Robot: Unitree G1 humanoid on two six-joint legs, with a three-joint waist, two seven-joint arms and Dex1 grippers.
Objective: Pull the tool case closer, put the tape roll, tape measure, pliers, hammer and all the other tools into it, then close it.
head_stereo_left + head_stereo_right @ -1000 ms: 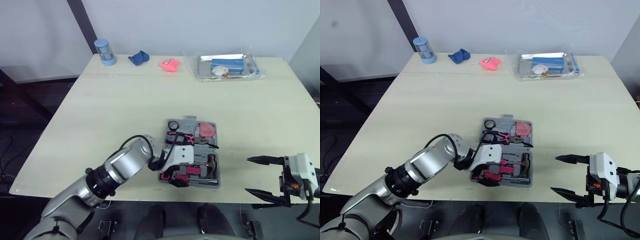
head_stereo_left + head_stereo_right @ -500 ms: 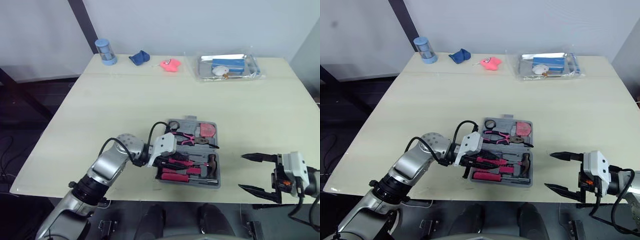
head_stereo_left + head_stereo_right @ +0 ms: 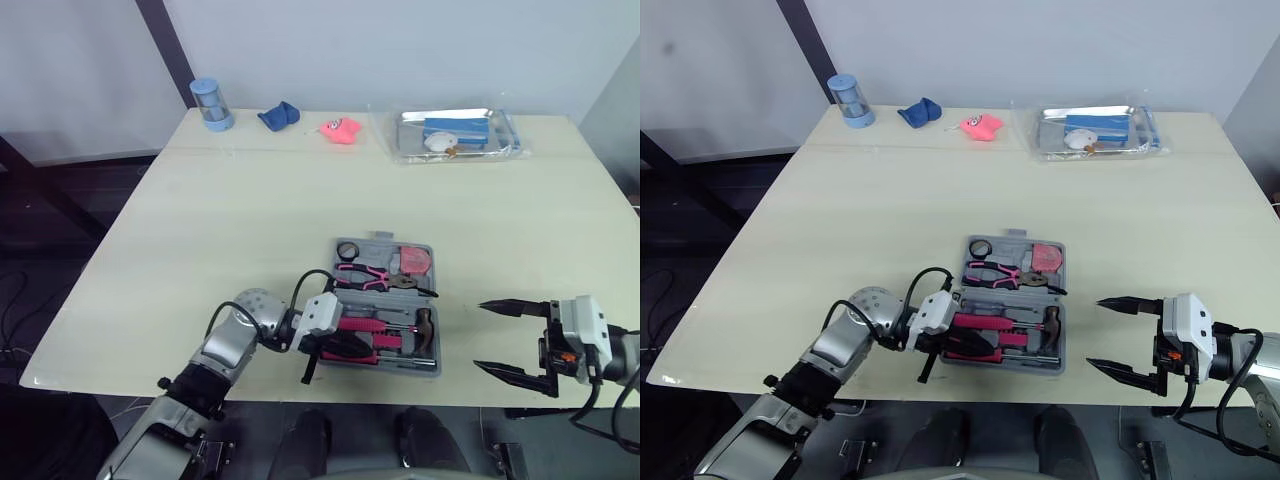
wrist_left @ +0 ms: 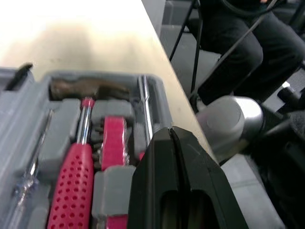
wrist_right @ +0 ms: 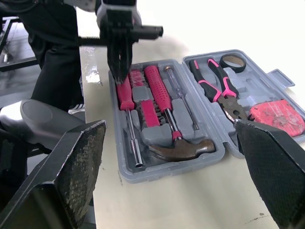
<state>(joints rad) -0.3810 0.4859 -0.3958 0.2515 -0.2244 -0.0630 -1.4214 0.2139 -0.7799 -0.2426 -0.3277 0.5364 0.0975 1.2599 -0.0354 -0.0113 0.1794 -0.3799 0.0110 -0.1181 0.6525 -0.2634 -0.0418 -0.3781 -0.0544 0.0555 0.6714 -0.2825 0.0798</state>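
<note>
The tool case (image 3: pixel 428 364) lies open on the counter (image 3: pixel 250 200), close to the front edge and about in the middle of its width. In the far half of the case there are the tape roll (image 3: pixel 347 249), the pliers (image 3: pixel 375 275) with pink handles, and the pink tape measure (image 3: pixel 412 260). In the near half lies the hammer (image 5: pixel 183 148), with its head toward the right side of the case. Beside the hammer is a screwdriver (image 5: pixel 157 90) with a red handle, and other small tools sit in their slots.

The left gripper (image 4: pixel 172 136) is at the near left corner of the case and points sideways to the right, across the case. Its fingers (image 5: pixel 117 62) are pressed together, with nothing between them. I cannot tell if the tips touch the case.

The right gripper (image 3: pixel 500 338) is to the right of the case, clearly apart from it, by the front edge of the counter. Its fingers (image 3: pixel 508 307) are spread wide and hold nothing.

Far behind the case, along the back edge of the counter, there are a blue cup (image 3: pixel 208 103) at the left, then a blue cloth (image 3: pixel 278 116), a small pink object (image 3: pixel 341 130), and at the right a clear tray (image 3: pixel 505 143) with a blue box in it.
</note>
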